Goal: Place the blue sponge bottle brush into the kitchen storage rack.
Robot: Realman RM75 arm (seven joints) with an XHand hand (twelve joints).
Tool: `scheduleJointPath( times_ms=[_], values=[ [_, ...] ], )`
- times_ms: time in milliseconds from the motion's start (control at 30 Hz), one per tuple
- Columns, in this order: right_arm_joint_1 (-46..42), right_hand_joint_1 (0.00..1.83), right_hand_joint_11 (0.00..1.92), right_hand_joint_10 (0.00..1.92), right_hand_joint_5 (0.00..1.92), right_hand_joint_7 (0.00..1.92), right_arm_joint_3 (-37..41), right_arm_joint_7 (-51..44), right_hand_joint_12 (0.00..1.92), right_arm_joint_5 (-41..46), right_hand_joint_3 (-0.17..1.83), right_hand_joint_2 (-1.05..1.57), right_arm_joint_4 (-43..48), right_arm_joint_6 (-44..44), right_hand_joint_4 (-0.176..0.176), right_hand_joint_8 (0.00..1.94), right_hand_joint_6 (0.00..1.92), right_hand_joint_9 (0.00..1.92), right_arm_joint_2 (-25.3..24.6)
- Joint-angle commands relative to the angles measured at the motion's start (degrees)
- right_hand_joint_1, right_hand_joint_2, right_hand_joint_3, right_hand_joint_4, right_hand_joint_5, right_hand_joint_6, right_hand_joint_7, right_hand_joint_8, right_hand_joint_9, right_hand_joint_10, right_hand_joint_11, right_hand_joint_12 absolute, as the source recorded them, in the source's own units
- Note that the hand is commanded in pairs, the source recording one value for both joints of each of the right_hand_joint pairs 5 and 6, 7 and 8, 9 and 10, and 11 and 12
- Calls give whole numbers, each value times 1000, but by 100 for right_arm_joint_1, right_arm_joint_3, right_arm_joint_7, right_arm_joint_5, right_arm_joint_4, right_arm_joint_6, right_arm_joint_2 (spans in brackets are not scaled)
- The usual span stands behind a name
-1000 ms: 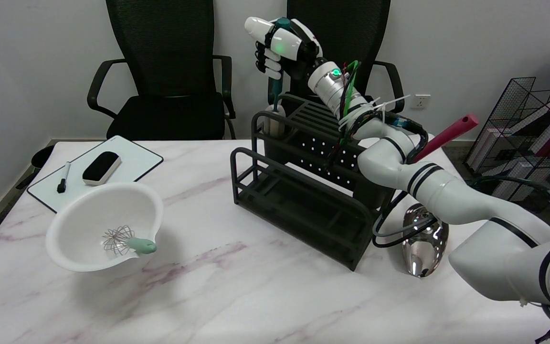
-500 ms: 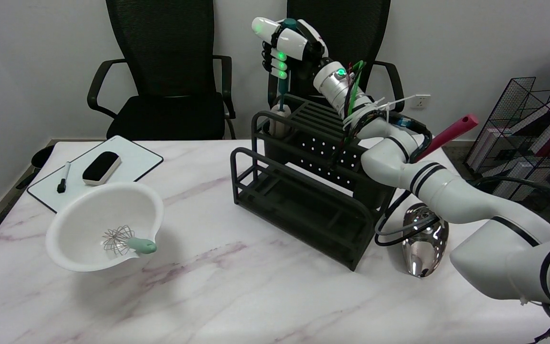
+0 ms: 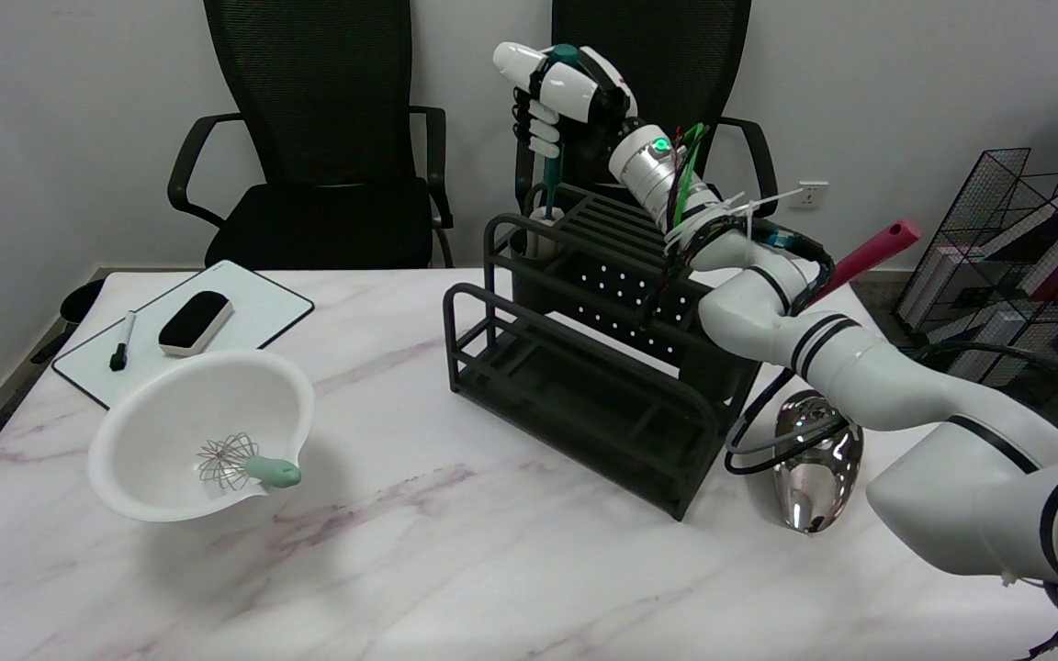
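Observation:
My right hand [image 3: 566, 96] is raised above the far left corner of the black kitchen storage rack [image 3: 584, 367] and grips the teal handle of the bottle brush [image 3: 553, 174]. The brush hangs upright from the hand. Its pale sponge head [image 3: 543, 240] sits inside the rack's back left compartment, half hidden behind the rack's bars. The top end of the handle pokes out above the fingers.
A white bowl [image 3: 171, 418] holding a whisk [image 3: 240, 462] stands at the left front. Behind it lies a whiteboard [image 3: 253, 308] with an eraser [image 3: 195, 322] and a marker [image 3: 122, 341]. A shiny metal object [image 3: 814, 468] lies right of the rack, and a red handle [image 3: 860, 260] sticks up there.
My right hand has moved right and slightly back with the brush, and the sponge head has sunk lower into the rack's back left compartment.

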Motion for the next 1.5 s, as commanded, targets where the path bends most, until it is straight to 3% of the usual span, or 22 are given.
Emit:
scheduleJointPath(
  times_ms=[33,133,233,400,500,567,600,667,700,800,1000,1333,1500],
  values=[
    [-53,938,1839,1897,1920,1920,-24,31,1839,19,426,1571,-31,15,0,1920,1920,1897,-54],
    [-61,871,1528,1626,1769,1744,-10,39,1528,19,512,1532,-29,15,0,1744,1769,1626,-85],
    [-68,945,1249,1494,1620,1589,-15,39,1249,19,768,1216,-28,15,0,1589,1620,1494,-86],
    [-124,986,973,1250,1576,1404,6,39,973,19,994,985,-29,23,0,1404,1576,1250,-94],
    [-141,1020,828,1122,1444,1286,24,39,828,65,1195,773,-29,70,0,1286,1444,1122,-94],
    [-164,1094,718,994,982,1146,24,39,718,139,1641,391,-29,141,0,1146,982,994,-86],
    [-172,1151,681,922,732,1048,24,39,681,167,1693,297,-28,171,0,1048,732,922,-80],
    [-203,1180,639,786,217,836,32,18,639,251,1493,332,-28,276,0,836,217,786,-64],
    [-212,1192,632,744,155,781,45,2,632,285,1442,371,-28,300,0,781,155,744,-56],
    [-320,1200,642,622,147,757,277,-9,642,261,1483,364,-22,380,0,757,147,622,28],
    [-837,1169,729,658,247,841,1016,-187,729,287,1339,540,723,510,0,841,247,658,472],
    [-3047,1108,785,708,417,924,3241,-712,785,306,1215,689,2942,422,0,924,417,708,904],
    [-3913,1066,855,821,547,1049,3324,-712,855,466,1221,720,3616,427,0,1049,547,821,813]
  ],
)
